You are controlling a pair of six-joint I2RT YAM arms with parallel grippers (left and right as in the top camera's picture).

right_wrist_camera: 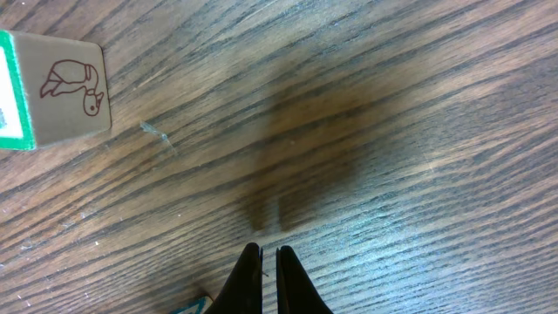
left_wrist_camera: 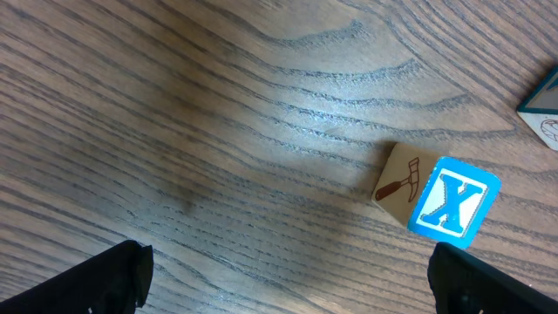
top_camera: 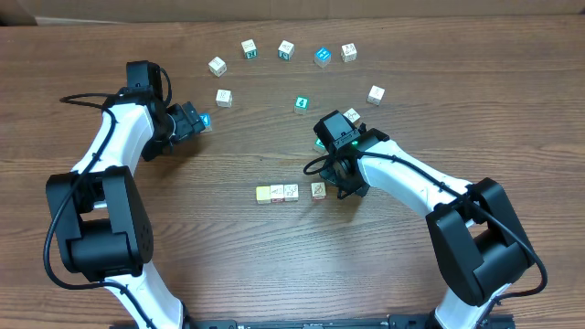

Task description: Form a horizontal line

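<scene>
The horizontal line lies at the table's middle: a pale yellow cube [top_camera: 264, 194] touches a whitish cube [top_camera: 289, 192], and a third whitish cube [top_camera: 318, 190] sits a small gap to their right. My right gripper [top_camera: 349, 188] is just right of that third cube. In the right wrist view it [right_wrist_camera: 268, 262] is shut and empty over bare wood, with a duck-marked, green-edged cube [right_wrist_camera: 57, 87] at the upper left. My left gripper [top_camera: 196, 121] is open [left_wrist_camera: 288, 283] at the far left. A cube with a blue X face [left_wrist_camera: 436, 194] lies just ahead of its right finger.
Loose cubes form an arc at the back: whitish ones [top_camera: 217, 65], [top_camera: 249, 47], [top_camera: 286, 49], [top_camera: 348, 52], [top_camera: 376, 94], [top_camera: 224, 97], a blue-faced one [top_camera: 322, 57] and a teal one [top_camera: 301, 103]. Another cube [top_camera: 352, 115] sits beside the right wrist.
</scene>
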